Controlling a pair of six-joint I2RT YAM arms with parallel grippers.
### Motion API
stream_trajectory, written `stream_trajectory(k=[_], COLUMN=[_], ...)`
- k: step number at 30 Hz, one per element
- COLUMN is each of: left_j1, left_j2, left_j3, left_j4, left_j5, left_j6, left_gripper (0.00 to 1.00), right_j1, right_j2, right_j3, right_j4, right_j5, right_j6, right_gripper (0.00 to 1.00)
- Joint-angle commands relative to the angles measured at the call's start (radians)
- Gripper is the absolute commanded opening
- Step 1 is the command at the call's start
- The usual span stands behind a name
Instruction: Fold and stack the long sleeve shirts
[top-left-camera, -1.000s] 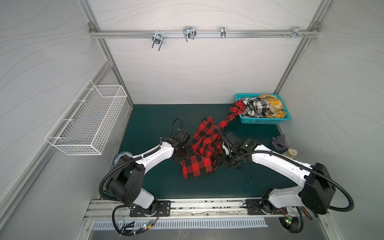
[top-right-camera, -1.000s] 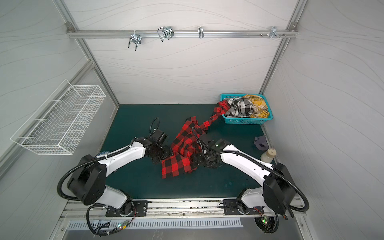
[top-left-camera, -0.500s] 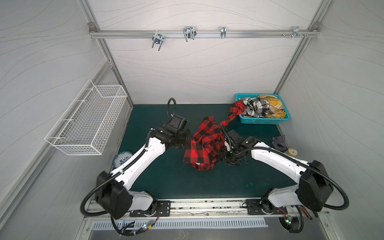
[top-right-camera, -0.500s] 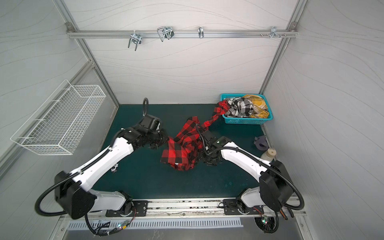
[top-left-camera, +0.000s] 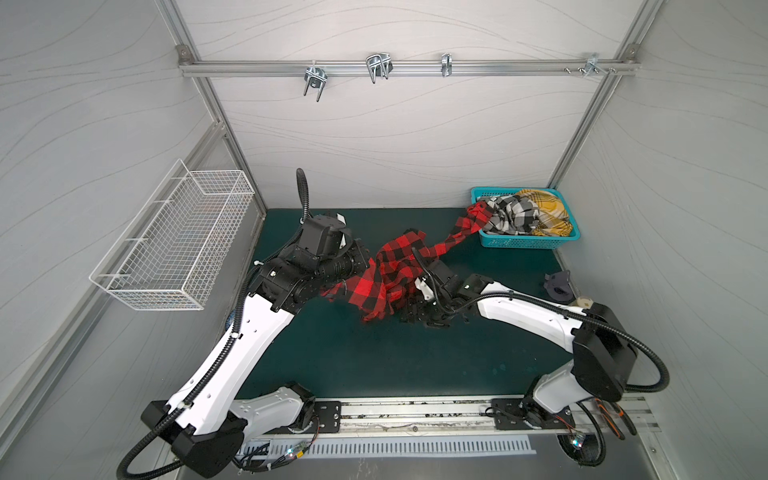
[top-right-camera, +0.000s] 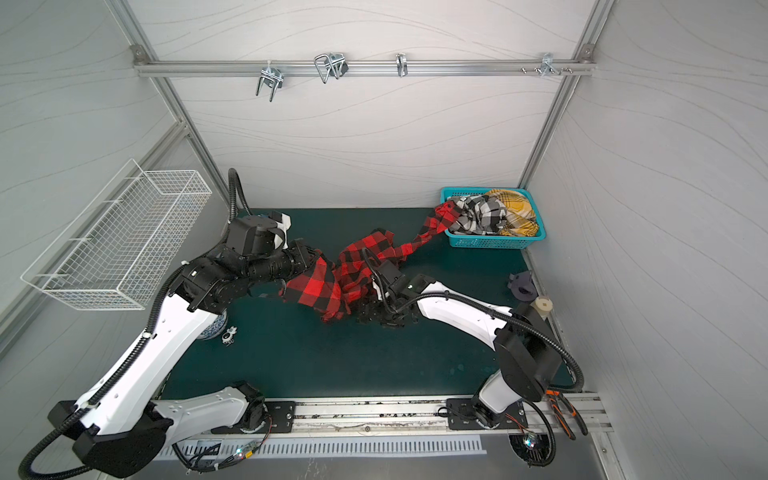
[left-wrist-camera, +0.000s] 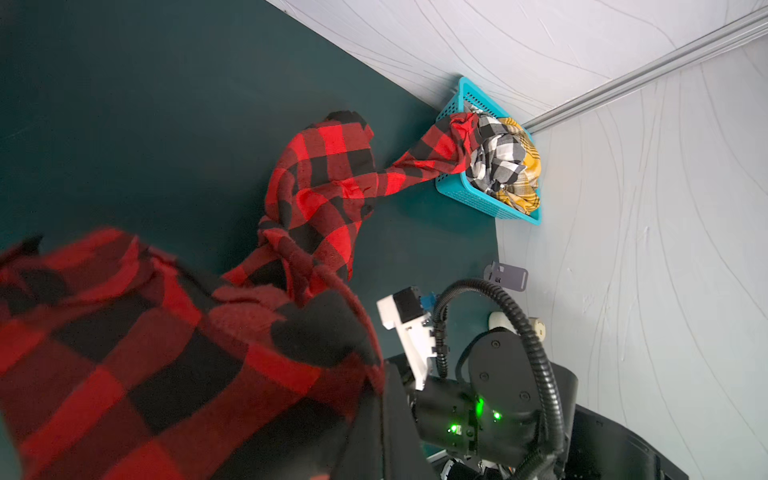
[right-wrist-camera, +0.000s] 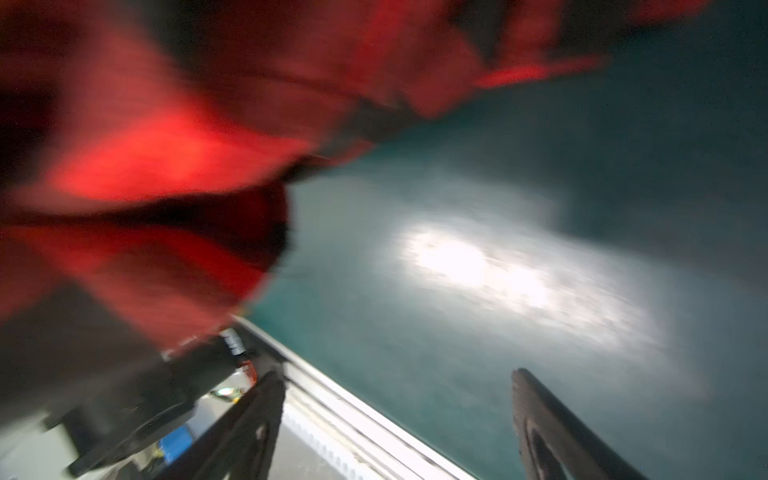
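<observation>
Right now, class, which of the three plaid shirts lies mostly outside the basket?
The red-and-black shirt: it stretches over the green table, one end in the turquoise basket. The black-and-white shirt and mustard-yellow shirt sit bundled inside it.

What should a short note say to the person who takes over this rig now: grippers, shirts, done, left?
Left gripper: shut on the red-and-black shirt, lifting part of it off the table.
Right gripper: open, empty, beside the shirt.
Shirts: the red-and-black one is bunched mid-table, one sleeve end in the teal basket; the black-and-white shirt and mustard shirt lie crumpled in that basket.
Done: nothing folded or stacked.
Left: free the sleeve, spread and fold this shirt, then the other two, then stack.
</observation>
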Motion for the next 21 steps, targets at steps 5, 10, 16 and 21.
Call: stream_trajectory(k=[5,10,16,21], left_j1=[0.001,0.0,0.0,0.001], left_j2=[0.028,0.06,0.091,0.119], left_j3=[0.187,0.295,0.347,0.384], left_j4=[0.038,0.029,0.064,0.054], left_j5=[0.033,0.016,0.057,0.043], left_j6=[-0.015,-0.014,-0.058,-0.061], left_gripper=[0.0,0.0,0.0,0.0], right_j1=[0.045,0.148,0.159,0.207], right_j2=[0.094,0.048,0.054,0.019], right_j3=[0.059,0.077,0.108,0.116], right_j4=[0.185,0.117,0.106,0.212], right_j5=[-0.042,0.144,0.241,0.286], right_j6=[0.044,-0.044,-0.057,-0.091], right_gripper=[0.9,0.95,0.98,0.94])
